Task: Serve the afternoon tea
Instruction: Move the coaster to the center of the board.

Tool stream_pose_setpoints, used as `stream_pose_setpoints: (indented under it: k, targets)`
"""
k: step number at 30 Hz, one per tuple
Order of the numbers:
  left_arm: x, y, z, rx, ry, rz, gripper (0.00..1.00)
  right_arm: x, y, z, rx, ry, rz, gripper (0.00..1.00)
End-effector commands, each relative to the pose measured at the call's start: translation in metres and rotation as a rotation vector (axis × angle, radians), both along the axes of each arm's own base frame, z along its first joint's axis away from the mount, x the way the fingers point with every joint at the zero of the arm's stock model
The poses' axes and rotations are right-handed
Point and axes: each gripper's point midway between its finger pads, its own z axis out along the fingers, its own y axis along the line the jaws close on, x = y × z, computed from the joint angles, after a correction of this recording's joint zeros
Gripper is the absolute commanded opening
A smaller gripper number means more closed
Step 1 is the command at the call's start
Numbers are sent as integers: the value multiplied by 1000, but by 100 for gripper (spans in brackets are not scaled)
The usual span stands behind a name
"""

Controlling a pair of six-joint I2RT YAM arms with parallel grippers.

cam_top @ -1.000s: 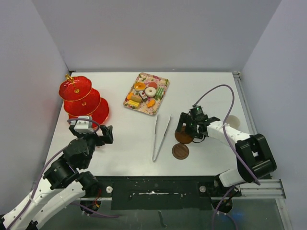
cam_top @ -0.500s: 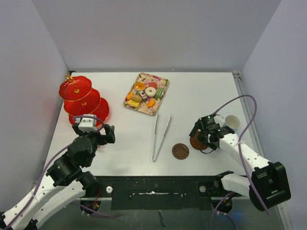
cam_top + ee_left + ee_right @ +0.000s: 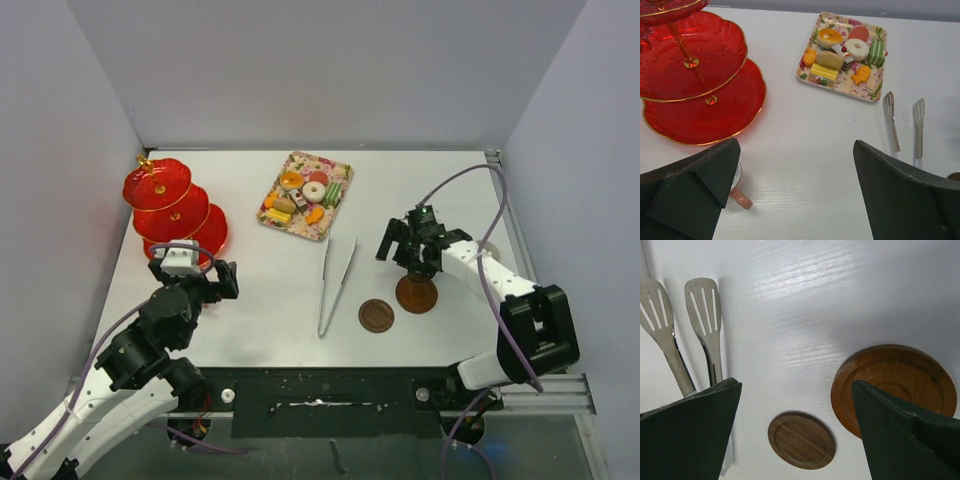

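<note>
Your left fingers (image 3: 695,187) stand wide apart with nothing between them. They hang over the white table (image 3: 270,300) near its left side, just in front of the red translucent three-tier stand with the gold handle (image 3: 168,208). In the left wrist view the stand's lowest tier lies just behind the finger on that side. A pink cup (image 3: 741,199) sits on the table under that same finger, so you see only its handle and a bit of its rim.

The small colourful cakes and sweets (image 3: 305,193) lie packed together on a flowered rectangular tray (image 3: 867,91) at the back of the table, about midway across and well apart from the stand. A pair of steel tongs (image 3: 702,310) lies flat on the table in front of the tray, its slotted tips pointing towards the tray.

Your right fingers (image 3: 690,435) are also spread wide and hold nothing. They hover above the table to the right of the tongs. One round brown saucer (image 3: 416,294) lies just in front of them. The second round brown saucer (image 3: 376,316) lies near it, closer to the tongs and to your edge of the table. The right wrist view shows a strip of bare table between the two saucers, and both lie flat.
</note>
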Motion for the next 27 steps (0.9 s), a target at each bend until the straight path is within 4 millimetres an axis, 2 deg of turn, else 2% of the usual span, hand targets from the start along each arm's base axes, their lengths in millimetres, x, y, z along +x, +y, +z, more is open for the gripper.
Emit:
stream_pose_setpoints:
  k: [1,8,12,17,21,27]
  targets:
    - [3,3,16,-43,-56,26,97,29,16,10,30,-37,97,97]
    - [4,4,15,-40,-53,31,98,44,21,-10,2,37,149,97]
    - [4,4,15,-41,-53,32,97,38,23,-23,-5,77,162,98]
    - [5,2,13,-37,-48,25,97,17,14,-42,-27,124,138,98]
    - [5,2,13,-36,-48,26,97,-11,1,-52,-48,158,96,98]
    - [6,4,13,-36,-48,34,97,-52,-8,-58,-40,171,61,98]
